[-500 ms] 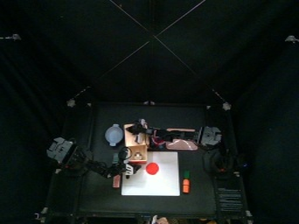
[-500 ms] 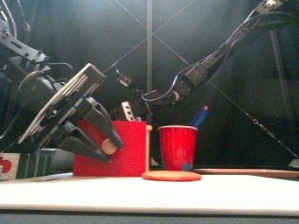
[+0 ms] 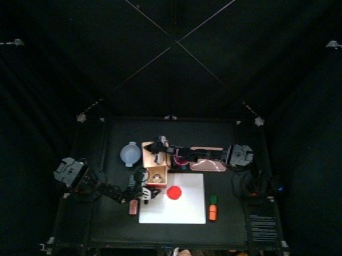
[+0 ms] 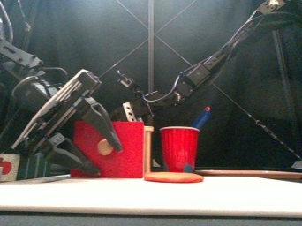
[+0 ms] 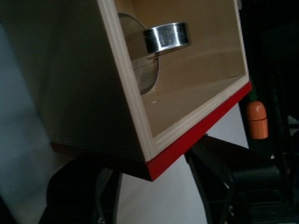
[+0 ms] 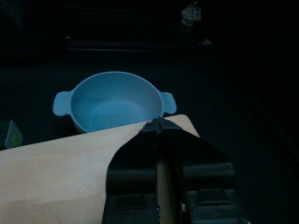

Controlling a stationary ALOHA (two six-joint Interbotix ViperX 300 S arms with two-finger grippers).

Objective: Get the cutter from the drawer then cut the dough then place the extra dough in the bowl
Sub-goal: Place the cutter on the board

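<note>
**Cutter in open drawer; drawer front barely moved**

The round cutter (image 5: 167, 37), a shiny metal ring, lies inside the open drawer (image 5: 187, 96) of the pale wooden box (image 6: 70, 175). The box stands near the middle of the bench (image 3: 114, 225), behind the white cutting board (image 3: 187, 208).

Since the earlier frame the red drawer front (image 4: 118, 152) has barely moved, a pale wooden strip still showing beside it.

The left end effector (image 4: 80, 157) is at that front; its grip cannot be told. The right end effector (image 6: 156, 129), closed narrow, rests its tip on the box top.

A flat red dough disc (image 4: 174, 177) lies on the board. The smooth blue-grey bowl (image 6: 114, 101) stands toward the back left.
</note>
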